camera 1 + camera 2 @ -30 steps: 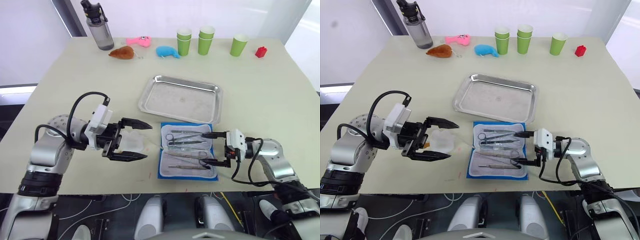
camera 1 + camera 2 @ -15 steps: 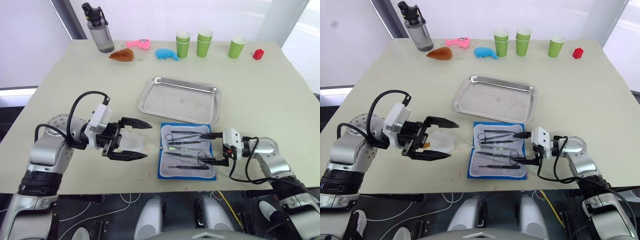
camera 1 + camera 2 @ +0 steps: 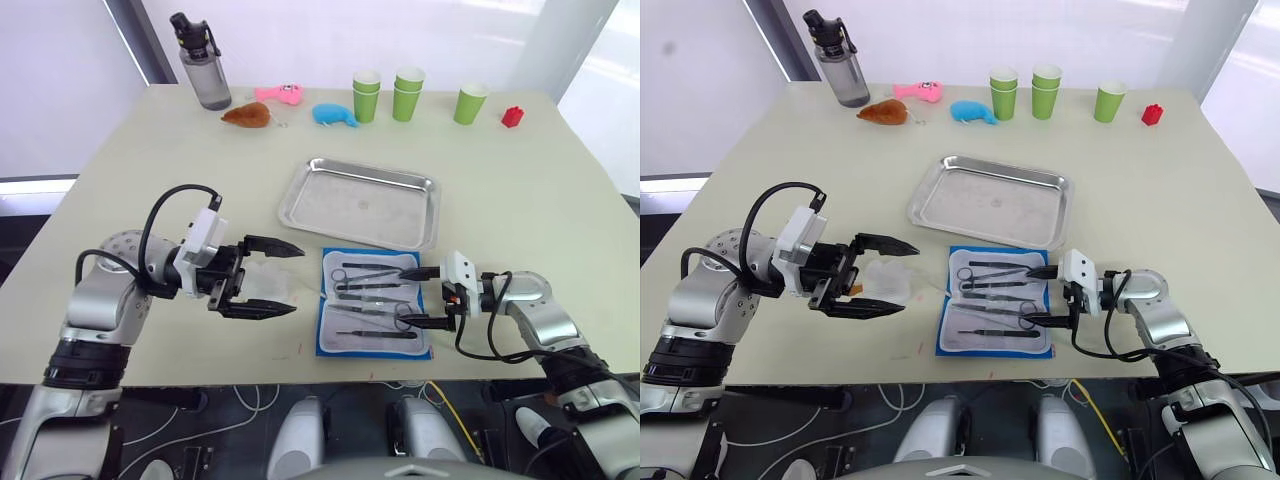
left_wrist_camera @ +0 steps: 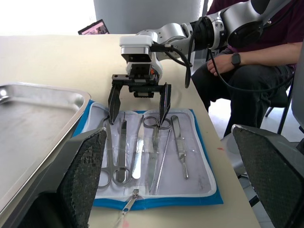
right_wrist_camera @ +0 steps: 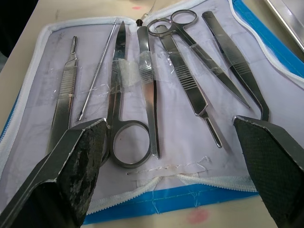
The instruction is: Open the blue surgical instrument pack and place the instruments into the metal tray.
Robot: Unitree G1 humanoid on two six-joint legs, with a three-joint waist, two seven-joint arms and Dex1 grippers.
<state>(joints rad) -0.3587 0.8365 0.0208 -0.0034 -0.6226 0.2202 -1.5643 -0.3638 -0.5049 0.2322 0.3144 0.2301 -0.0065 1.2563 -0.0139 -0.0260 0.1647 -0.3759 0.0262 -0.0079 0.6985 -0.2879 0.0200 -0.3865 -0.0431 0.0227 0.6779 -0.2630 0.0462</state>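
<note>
The blue surgical instrument pack (image 3: 372,316) lies open, right end effector (image 3: 418,297) spread over its edge.

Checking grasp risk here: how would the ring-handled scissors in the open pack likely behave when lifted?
The scissors look like thin polished metal: probably stiff and slippery. Clear bands hold them to the blue surgical instrument pack, so the soft pack may lift too. The right gripper hangs open over them.

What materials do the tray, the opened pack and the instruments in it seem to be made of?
Tray: probably stainless steel, brushed, with a shiny rim that catches light.
Pack: apparently fabric, white lining with blue edging, a stitched seam and clear holding strips, likely plastic.
Instruments: polished silver metal, with bright reflections along them.
</note>
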